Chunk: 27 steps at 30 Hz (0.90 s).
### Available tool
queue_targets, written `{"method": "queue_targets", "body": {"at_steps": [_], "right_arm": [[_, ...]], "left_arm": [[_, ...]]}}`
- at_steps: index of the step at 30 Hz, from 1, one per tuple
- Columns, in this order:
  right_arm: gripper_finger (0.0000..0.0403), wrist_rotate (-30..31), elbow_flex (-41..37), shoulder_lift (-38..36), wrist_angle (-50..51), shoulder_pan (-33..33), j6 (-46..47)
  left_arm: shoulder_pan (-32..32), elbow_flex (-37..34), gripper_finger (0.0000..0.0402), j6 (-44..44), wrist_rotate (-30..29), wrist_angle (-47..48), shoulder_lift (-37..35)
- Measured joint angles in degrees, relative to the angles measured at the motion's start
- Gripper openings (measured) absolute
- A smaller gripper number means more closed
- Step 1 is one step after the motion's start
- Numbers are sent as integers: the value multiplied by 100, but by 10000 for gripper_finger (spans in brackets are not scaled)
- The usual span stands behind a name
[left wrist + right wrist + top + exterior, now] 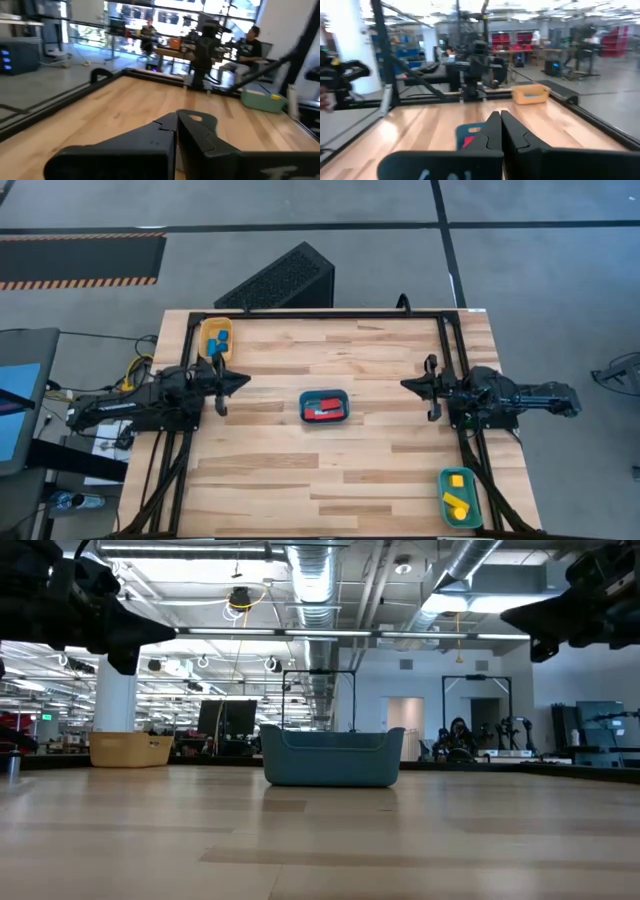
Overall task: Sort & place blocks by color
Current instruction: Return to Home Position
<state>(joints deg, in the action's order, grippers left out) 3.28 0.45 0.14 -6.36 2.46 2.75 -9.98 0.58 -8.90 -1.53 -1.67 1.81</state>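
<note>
Blue blocks lie in a yellow tray beside the left tool. Red blocks fill the centre tray, and yellow blocks a green tray on the right. The left tool and the right tool are closed, empty.

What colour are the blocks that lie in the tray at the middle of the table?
The blocks are red; the high view shows it best.
</note>
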Motion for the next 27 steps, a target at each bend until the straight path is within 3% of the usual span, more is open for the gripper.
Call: {"method": "queue_targets", "body": {"at_steps": [6, 22, 27], "right_arm": [[5, -608, -4, 0, 15, -15, 24], [11, -615, -11, 2, 455, 19, 692], [7, -586, -13, 72, 487, -20, 1116]], "left_arm": [[0, 0, 0, 109, 86, 21, 6], [-2, -5, 0, 274, 81, 28, 630], [-2, -7, 0, 316, 189, -120, 517]]}}
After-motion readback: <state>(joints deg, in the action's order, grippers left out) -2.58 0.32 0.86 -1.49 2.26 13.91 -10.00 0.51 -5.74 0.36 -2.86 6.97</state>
